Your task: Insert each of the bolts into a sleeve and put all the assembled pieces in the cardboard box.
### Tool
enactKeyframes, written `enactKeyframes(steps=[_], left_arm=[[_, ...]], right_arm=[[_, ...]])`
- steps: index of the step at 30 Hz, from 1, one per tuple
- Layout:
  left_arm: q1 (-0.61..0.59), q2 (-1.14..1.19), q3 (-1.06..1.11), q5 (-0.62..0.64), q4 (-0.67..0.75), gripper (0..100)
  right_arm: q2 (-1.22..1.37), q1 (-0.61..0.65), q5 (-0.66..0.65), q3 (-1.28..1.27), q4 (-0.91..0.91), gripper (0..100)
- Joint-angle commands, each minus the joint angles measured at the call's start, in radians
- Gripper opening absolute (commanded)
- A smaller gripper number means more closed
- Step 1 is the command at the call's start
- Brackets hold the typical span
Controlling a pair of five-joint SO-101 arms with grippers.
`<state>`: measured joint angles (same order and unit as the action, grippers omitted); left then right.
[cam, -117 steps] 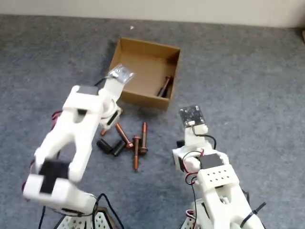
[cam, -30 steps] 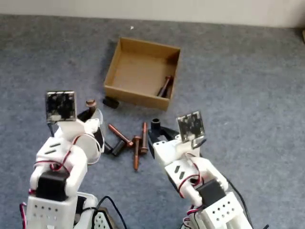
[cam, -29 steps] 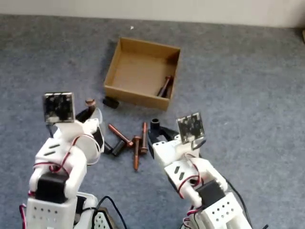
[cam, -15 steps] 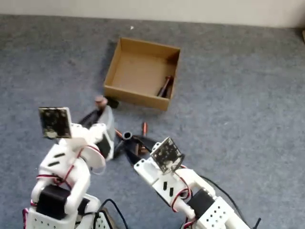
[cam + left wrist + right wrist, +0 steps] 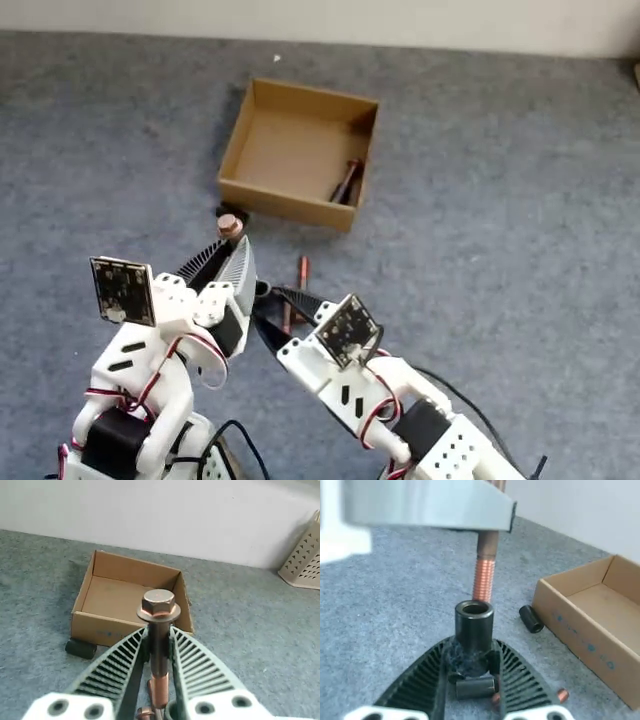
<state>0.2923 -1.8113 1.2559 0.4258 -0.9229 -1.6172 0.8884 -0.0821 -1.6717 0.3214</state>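
High camera looks down; both wrist cameras face the cardboard box (image 5: 292, 155).

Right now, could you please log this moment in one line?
left gripper shut on bolt; right gripper shut on sleeve; bolt not yet in sleeve

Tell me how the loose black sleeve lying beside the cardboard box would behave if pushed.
The loose black sleeve is a short cylinder lying on its side, so it would probably roll if pushed across its axis. The grey carpet looks napped, which likely stops it soon. It looks rigid, likely metal, so probably heavy for its size.
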Motion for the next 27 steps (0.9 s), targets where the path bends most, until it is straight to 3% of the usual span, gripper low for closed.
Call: enactKeyframes(steps=[1,15,21,27], left_arm=[[0.021,-0.012,-0.071,0.014,0.041,0],[0.027,-0.012,-0.077,0.014,0.011,0],[0.125,-0.012,-0.076,0.014,-0.048,0],[0.137,-0.010,-0.036,0.012,-0.055,0]], right_arm=[[-0.018,0.004,-0.009,-0.102,0.030,0.5],[-0.024,0.002,-0.009,-0.102,0.030,0.5],[-0.024,0.002,-0.009,-0.102,0.028,0.5],[-0.024,0.001,-0.009,-0.102,0.028,0.5]])
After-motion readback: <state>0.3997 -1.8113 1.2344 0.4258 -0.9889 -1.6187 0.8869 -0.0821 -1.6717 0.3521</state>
